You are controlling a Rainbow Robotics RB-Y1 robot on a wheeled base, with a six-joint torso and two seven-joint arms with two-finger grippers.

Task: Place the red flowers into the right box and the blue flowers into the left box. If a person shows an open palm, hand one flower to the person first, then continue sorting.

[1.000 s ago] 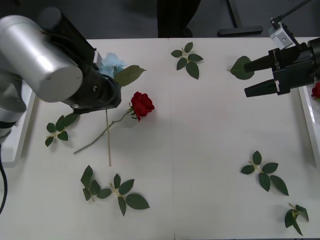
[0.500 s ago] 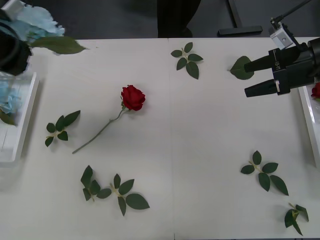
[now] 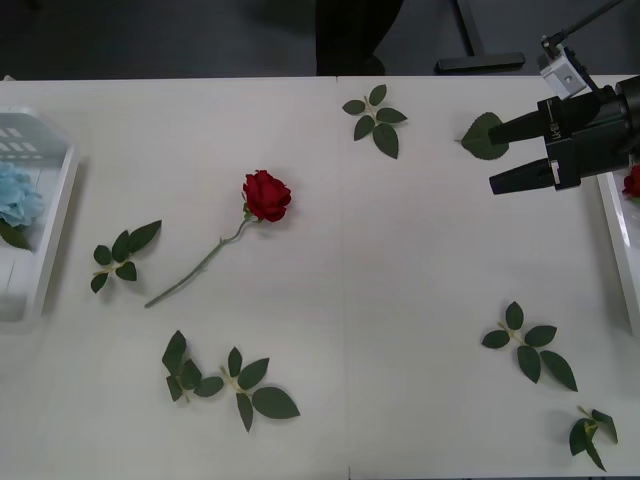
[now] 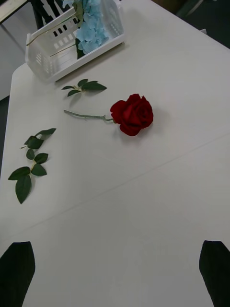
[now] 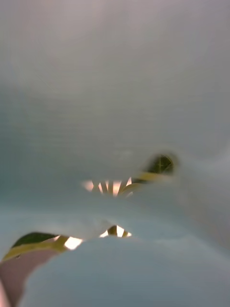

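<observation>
Two black fingers of the right hand (image 3: 500,155) are spread wide, held flat above the white worktop (image 3: 400,250). One red rose (image 3: 266,195) with soft folded petals lies well apart on its thin green stem. Fluffy blue flowers (image 3: 15,195) sit in the slotted white basket (image 3: 45,270). I cannot tell about the left hand.

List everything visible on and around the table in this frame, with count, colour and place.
Red rose: one on the table, left of centre; another partly visible in the right box.
Blue flowers: pale blue, in the left box.
Left box: one, white, slotted, table's left edge.
Right box: one, white, table's right edge.
Leaf sprigs: seven, green, scattered over the table.
Table: white.
Right tool: black, open, hovering near the right box.
</observation>
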